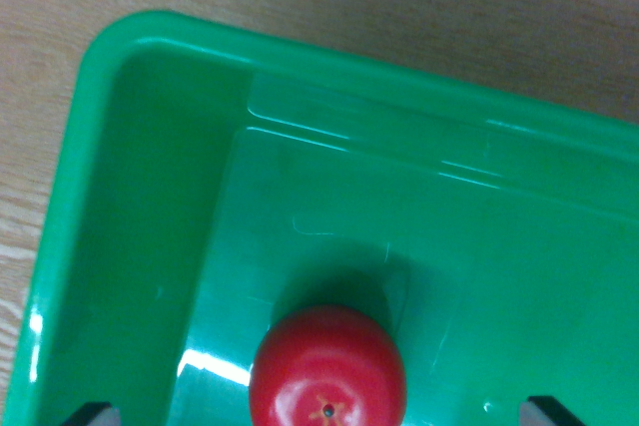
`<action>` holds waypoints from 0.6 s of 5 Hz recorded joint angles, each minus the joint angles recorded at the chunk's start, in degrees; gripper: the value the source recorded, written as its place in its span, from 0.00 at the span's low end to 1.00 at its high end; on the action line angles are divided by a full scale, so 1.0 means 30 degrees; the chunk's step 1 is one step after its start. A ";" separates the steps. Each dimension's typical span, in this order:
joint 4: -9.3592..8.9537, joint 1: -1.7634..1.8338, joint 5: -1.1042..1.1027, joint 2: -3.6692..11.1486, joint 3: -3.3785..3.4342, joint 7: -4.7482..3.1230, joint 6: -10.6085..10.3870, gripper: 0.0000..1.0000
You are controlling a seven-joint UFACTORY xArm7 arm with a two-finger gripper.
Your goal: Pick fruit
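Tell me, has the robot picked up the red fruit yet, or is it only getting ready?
Only getting ready. Done so far: the camera looks straight down on the red fruit in the green bin. In hand: two dark fingertips show at the bottom corners, one on each side of the fruit, not touching it, so the gripper looks open. Left to do: close on the fruit and lift it out.
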 joint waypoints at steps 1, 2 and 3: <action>0.0000 0.0000 0.0000 0.0000 0.0000 0.0000 0.0000 0.00; -0.0690 0.0046 -0.0126 0.0365 -0.0022 -0.0067 -0.0874 0.00; -0.0690 0.0046 -0.0126 0.0365 -0.0022 -0.0067 -0.0874 0.00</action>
